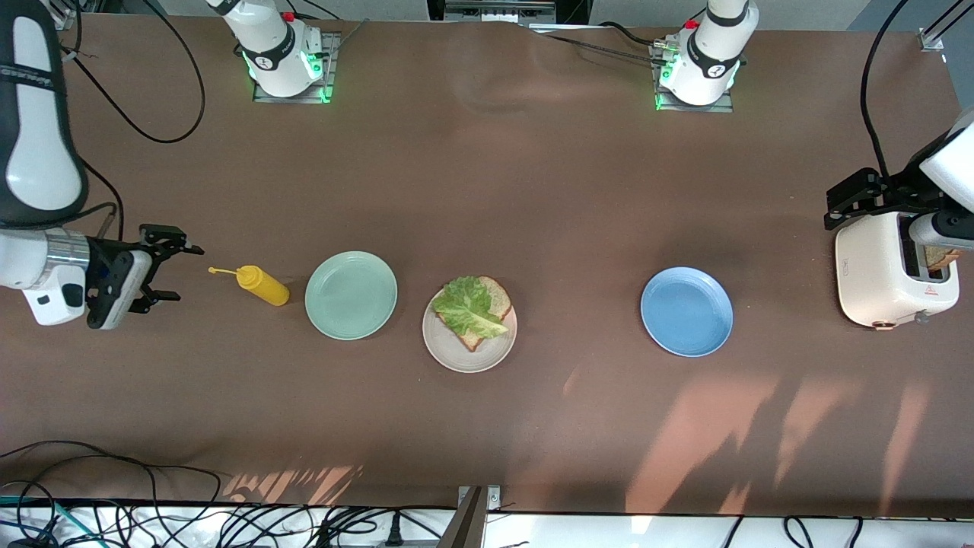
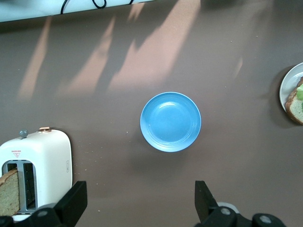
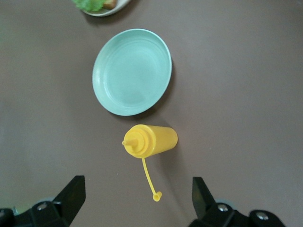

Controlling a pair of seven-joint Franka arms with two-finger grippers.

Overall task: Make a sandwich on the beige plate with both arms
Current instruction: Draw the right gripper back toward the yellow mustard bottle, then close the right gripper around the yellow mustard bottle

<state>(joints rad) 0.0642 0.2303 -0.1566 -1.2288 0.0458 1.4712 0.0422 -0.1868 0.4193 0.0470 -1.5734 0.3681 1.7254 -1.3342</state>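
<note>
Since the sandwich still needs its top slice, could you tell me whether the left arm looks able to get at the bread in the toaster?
Probably yes. The left gripper hovers open right at the toaster, and the bread slice stands proud of its slot with nothing covering it.

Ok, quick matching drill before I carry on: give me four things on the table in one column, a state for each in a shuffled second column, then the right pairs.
Things:
1. beige plate
2. mint green plate
3. toaster
4. yellow squeeze bottle

States:
A. holds a bread slice in its slot
B. lies on its side, cap hanging off
C. carries one bread slice topped with lettuce
D. bare, beside the bottle

Pairs: 1-C, 2-D, 3-A, 4-B
</note>
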